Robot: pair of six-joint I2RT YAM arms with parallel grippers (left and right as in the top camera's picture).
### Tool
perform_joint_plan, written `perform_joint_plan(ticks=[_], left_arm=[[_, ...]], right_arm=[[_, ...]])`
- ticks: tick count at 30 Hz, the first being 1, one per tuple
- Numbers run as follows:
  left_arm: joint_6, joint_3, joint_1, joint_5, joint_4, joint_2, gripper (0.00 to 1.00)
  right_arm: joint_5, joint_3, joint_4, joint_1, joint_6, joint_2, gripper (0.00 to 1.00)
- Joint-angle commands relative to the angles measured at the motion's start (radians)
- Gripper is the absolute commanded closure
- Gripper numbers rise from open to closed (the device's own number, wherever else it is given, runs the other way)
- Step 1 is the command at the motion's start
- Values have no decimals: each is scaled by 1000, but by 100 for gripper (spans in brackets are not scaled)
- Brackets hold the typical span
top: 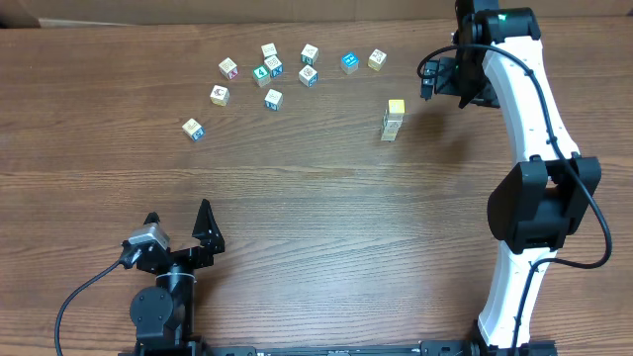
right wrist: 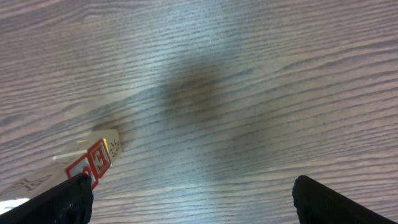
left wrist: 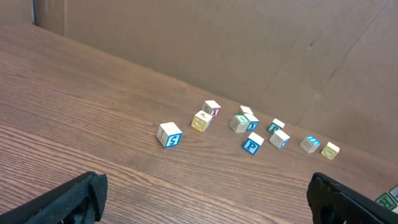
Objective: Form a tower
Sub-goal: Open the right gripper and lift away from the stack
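The left pincer (top: 178,225) is resting at the near left corner of the bench (top: 316,218), spread wide and empty, well apart from everything. 11 loose cubes (top: 273,99) are lying scattered along the far edge, left of centre. To their right the tower (top: 393,121) is standing alone, with its yellow cube (top: 396,106) sitting on top. Near it, on its right, the right pincer (top: 432,79) is hovering with its jaws spread wide, gripping nothing.

The risk is sitting there. The stack is only 1 block wide, so a finger brushing it on the way to the loose cubes would probably be toppling it. The wood-grain surface is looking smooth, so nudged cubes may be sliding. Plain brown cardboard (left wrist: 249,37) is walling off the far side.
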Motion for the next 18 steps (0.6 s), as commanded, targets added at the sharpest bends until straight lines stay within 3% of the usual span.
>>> perform_joint_plan(ticks=[1,18], left_arm=[[-6,-3,-3,5,2,-8,0],[-6,-3,-3,5,2,-8,1]], right_arm=[[-2,-21,3,-7,1,-14,0],[-1,-30,-28,-68,7,-2,0]])
